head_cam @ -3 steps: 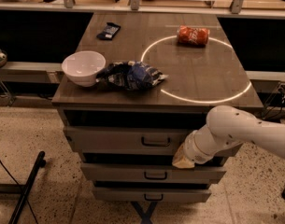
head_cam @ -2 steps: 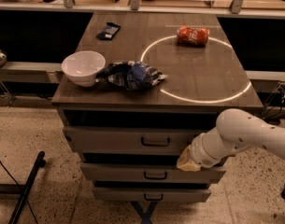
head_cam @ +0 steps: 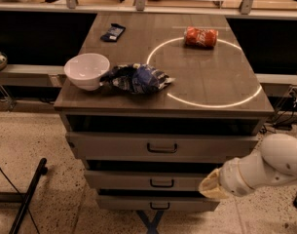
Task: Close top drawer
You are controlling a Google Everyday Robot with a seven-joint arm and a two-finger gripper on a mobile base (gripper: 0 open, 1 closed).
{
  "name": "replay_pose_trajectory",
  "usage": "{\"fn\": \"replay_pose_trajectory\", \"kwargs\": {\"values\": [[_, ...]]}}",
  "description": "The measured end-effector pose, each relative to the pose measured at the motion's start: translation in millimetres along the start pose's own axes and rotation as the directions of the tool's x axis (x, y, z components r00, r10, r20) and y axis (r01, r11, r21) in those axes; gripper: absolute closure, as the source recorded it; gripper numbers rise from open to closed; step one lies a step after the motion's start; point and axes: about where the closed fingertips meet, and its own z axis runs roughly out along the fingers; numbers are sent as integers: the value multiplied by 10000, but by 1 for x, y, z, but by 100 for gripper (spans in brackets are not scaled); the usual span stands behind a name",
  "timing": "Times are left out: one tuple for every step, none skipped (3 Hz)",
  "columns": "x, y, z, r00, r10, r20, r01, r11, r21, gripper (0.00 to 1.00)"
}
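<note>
The top drawer (head_cam: pixel 162 147) is the widest grey wood-look front, just under the cabinet top, with a small dark bail handle (head_cam: pixel 161 148) at its centre. It stands slightly out, with a dark gap above it. Two narrower drawer fronts (head_cam: pixel 153 182) sit below it. My gripper (head_cam: pixel 210 186) is at the end of the white arm at the lower right. It is in front of the right end of the middle drawer, below and right of the top drawer's handle, and holds nothing that I can see.
On the cabinet top (head_cam: pixel 211 82) are a white bowl (head_cam: pixel 86 70), a crumpled blue chip bag (head_cam: pixel 137 78), a red can (head_cam: pixel 200 37) lying on its side and a small dark packet (head_cam: pixel 112 32). A black pole (head_cam: pixel 26 199) lies on the floor at the left.
My arm has drawn back to the right, away from the drawer fronts. The drawers and the objects on top look unmoved.
</note>
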Motion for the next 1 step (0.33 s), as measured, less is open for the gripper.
{"fn": "replay_pose_trajectory", "kwargs": {"values": [[6, 4, -5, 9999, 118, 90, -118, 9999, 35, 100]]}}
